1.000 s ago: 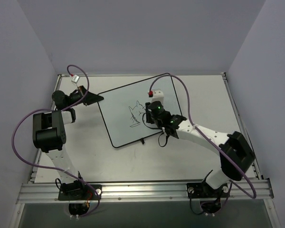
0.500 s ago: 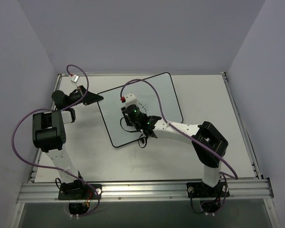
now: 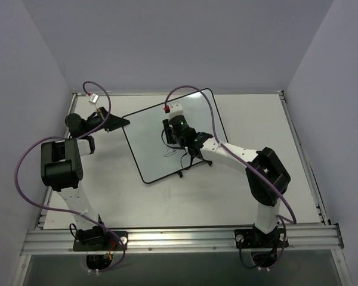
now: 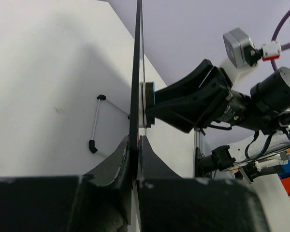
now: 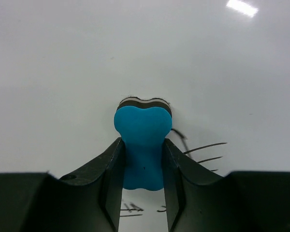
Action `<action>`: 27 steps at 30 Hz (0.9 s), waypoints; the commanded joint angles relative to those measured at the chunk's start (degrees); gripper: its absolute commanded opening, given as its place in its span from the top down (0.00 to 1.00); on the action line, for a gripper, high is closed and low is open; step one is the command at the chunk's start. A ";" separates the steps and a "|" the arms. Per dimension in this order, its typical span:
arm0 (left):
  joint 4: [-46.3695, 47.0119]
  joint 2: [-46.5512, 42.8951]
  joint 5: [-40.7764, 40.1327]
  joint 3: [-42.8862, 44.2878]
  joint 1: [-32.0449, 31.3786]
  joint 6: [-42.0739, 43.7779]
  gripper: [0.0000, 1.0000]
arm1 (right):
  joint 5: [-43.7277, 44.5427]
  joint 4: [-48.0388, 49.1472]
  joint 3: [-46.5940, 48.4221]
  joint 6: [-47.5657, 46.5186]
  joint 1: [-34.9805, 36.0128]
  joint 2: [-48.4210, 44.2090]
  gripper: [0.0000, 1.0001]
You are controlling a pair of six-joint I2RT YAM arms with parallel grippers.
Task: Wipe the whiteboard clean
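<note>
The whiteboard lies tilted on the table, with a few black doodle strokes left near its lower left. My left gripper is shut on the board's left edge. In the left wrist view the board shows edge-on between the closed jaws of that gripper. My right gripper is over the middle of the board, shut on a blue eraser whose pad presses flat on the white surface. Thin strokes remain just right of the eraser.
A black wire clip sticks out from the board's near long edge; it also shows in the left wrist view. The table's rails run along the left and right sides. The walls stand close around.
My right gripper swept the eraser left across the doodle, then back up and right. Most of the doodle is gone. The left arm has not moved.
</note>
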 commanded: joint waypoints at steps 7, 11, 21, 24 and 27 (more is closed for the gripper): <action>10.10 -3.72 2.22 0.67 -0.88 4.65 0.98 | 9.64 -5.89 1.86 -0.50 -7.23 0.59 1.00; 9.83 -3.72 2.31 0.76 -0.97 4.73 0.98 | 8.59 -4.93 0.90 -0.24 -7.68 -0.02 1.00; 9.83 -3.81 2.31 0.84 -1.06 4.82 0.98 | 3.22 13.00 -16.85 -2.79 3.02 -6.35 1.00; 9.83 -3.72 2.31 0.84 -1.06 4.73 0.98 | 2.52 17.04 -20.55 -1.47 6.27 -6.79 1.00; 9.83 -3.64 2.40 1.02 -1.06 4.65 0.98 | 2.78 19.94 -22.22 -1.64 9.10 -6.79 1.00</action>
